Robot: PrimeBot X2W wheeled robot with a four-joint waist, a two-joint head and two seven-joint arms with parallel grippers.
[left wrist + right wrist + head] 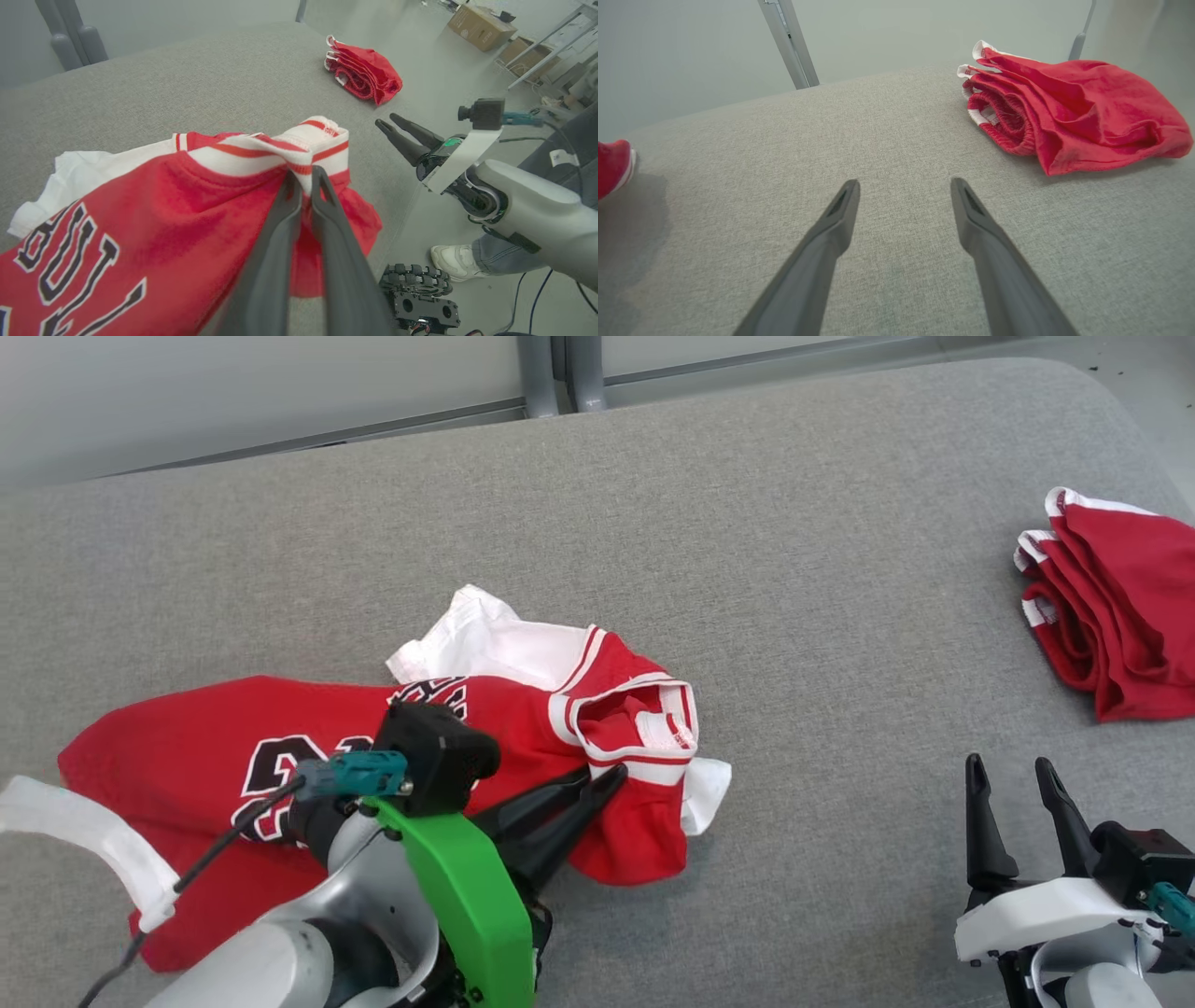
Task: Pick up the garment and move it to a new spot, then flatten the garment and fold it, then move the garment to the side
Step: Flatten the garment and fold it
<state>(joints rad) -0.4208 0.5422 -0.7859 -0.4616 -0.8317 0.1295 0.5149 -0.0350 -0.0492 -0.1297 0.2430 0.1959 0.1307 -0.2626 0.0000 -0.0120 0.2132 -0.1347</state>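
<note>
The garment (187,747) is a red jersey with white trim and black lettering, crumpled on the grey padded table at lower left. My left gripper (611,777) is shut on a fold of the garment (187,219) just below its red and white striped trim, and the cloth bunches between the two dark fingers (280,219). My right gripper (1006,773) stands open over bare table at lower right, nothing between its fingers (840,219). The garment's edge (612,165) shows at the far left of the right wrist view.
A second red garment (1116,607), folded, lies at the table's right edge (1064,107). The grey table (747,569) stretches bare between the two. Off the table's right side stand a person's shoe (455,261) and cardboard boxes (481,25) on the floor.
</note>
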